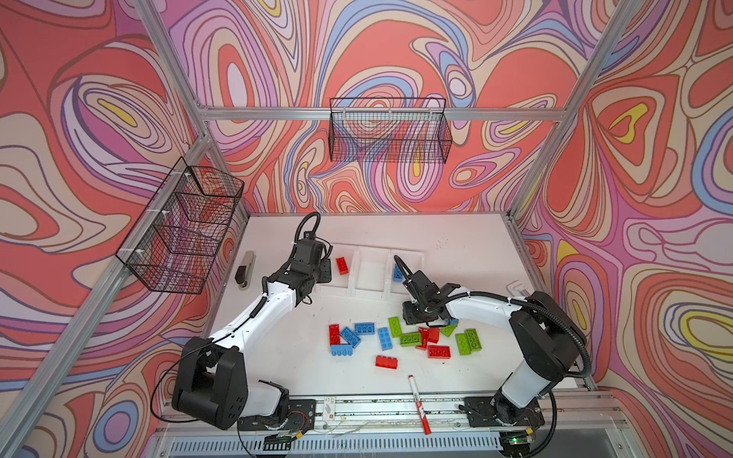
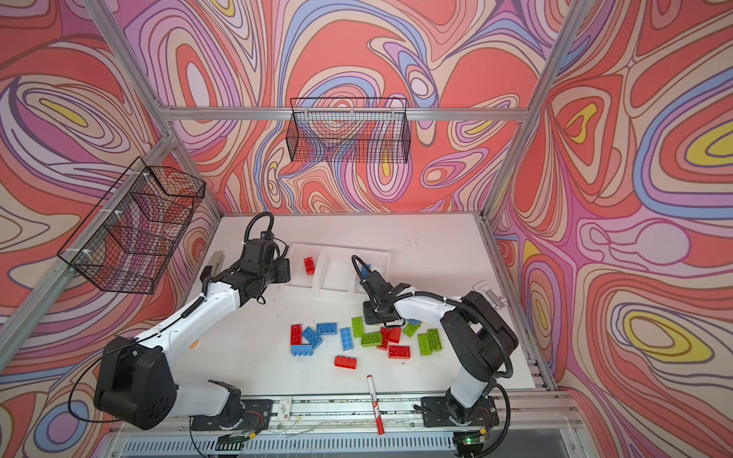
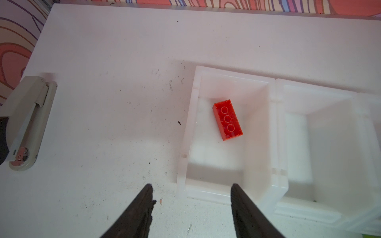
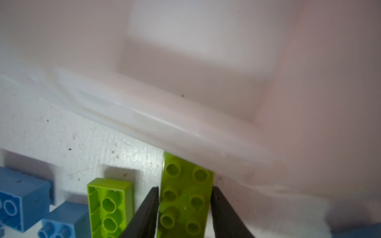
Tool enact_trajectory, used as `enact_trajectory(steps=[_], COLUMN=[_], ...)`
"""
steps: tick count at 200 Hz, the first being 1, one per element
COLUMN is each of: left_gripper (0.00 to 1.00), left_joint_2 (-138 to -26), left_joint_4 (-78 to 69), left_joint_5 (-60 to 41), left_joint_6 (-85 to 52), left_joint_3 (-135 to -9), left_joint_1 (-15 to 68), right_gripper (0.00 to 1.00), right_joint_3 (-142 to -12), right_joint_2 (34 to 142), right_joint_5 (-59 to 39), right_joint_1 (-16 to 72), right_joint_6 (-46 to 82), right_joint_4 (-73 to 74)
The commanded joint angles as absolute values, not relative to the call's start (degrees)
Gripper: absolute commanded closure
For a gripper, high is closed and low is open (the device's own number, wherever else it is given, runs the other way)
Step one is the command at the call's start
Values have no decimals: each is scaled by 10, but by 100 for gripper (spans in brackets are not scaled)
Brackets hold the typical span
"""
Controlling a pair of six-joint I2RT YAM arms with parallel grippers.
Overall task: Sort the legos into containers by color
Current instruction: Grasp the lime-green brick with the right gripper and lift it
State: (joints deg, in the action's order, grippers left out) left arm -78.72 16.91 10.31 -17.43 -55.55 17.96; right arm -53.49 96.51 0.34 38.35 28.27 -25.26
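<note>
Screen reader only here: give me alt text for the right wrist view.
The right pincer clamps a stud-up lime green brick by its long sides. A second green brick lies hollow side up beside it, blue bricks beyond, a blurred white bin ahead.

The left gripper (image 3: 191,185) shows two dark fingers spread apart with nothing between them, one over the scuffed white tabletop (image 3: 107,99) and one over the near rim of a small open-topped white plastic bin (image 3: 186,131). On that bin's floor a red rectangular plastic brick (image 3: 227,120) lies slightly askew, its hollow underside up with three round tubes showing. A second white bin (image 3: 317,88) adjoins it. Well apart, at the table's edge, rests a beige stapler (image 3: 26,123). A swirl-patterned pink and purple wall (image 3: 14,37) borders the table.
</note>
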Motion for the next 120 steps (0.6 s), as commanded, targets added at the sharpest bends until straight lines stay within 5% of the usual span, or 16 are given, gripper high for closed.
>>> enact_trajectory(steps=[1, 32, 120], left_gripper=[37, 37, 36], left_joint_2=[-776, -773, -631], left_joint_4=[172, 186, 258], left_joint_5=[93, 75, 34], left_joint_6=[-187, -193, -188], left_joint_3=[-548, -546, -462], left_joint_1=[179, 179, 192], right_gripper=[64, 74, 72], right_joint_3=[-538, -561, -704], right_joint_2=[952, 903, 962], right_joint_5=[29, 57, 61], right_joint_1=[387, 387, 346], right_joint_6=[292, 282, 212], right_joint_4=[-266, -313, -316])
